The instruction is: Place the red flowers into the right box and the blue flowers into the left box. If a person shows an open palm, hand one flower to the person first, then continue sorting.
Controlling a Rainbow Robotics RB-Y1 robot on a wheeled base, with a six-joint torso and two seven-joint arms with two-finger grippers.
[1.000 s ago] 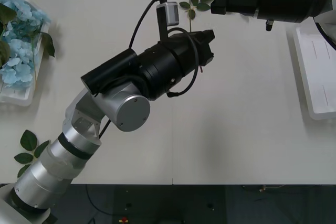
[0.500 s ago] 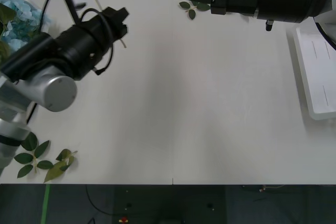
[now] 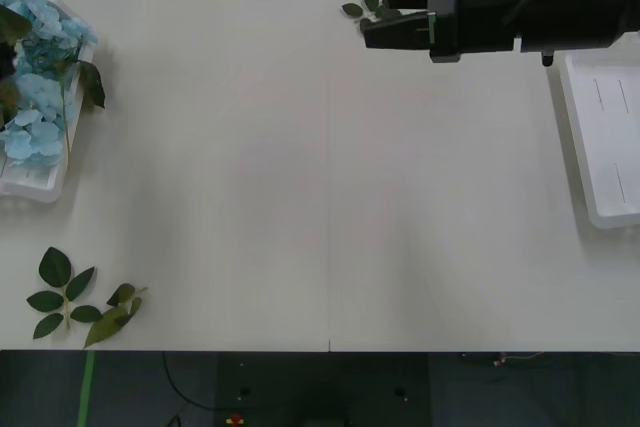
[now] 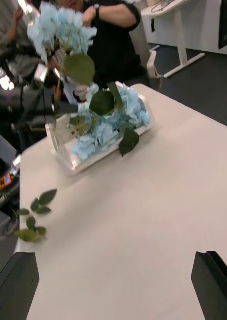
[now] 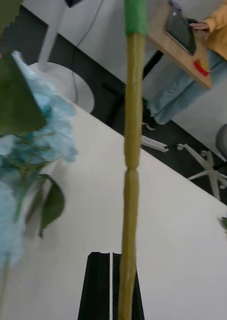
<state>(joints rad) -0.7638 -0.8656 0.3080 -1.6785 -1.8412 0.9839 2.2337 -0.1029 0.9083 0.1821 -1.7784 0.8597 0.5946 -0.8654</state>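
Two black fingers [image 5: 112, 285] of the left gripper [image 5: 112, 287] are closed on a blue flower's stalk [image 5: 131, 165]; the right gripper [image 4: 113, 285] is spread wide, holding nothing.

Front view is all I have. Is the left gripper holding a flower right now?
Observer: Yes. In the left wrist view the left gripper is shut on a thin stalk.
Operator: Which colour is it?
Observer: Blue. The right wrist view shows the held blue flower raised above the left box, which already holds other blue flowers.
Operator: And my right gripper?
Observer: The right gripper is open with nothing between its fingers, over the far side of the table.
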